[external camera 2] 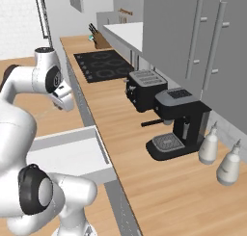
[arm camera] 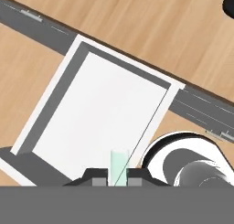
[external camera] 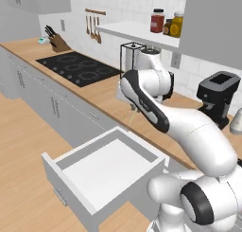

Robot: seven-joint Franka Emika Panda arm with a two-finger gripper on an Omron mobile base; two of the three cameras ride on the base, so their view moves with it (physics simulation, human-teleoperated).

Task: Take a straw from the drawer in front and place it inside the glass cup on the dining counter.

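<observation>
I had the gripper [arm camera: 114, 181] pinched shut on the straw [arm camera: 119, 166], lifted above the open drawer [arm camera: 98, 113]. I judged the carry needed a steady, upright wrist and a slow swing toward the dining counter, so the thin straw wouldn't slip.

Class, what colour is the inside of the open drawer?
White inside the drawer, with a grey front panel; the hand view shows it best.
</observation>
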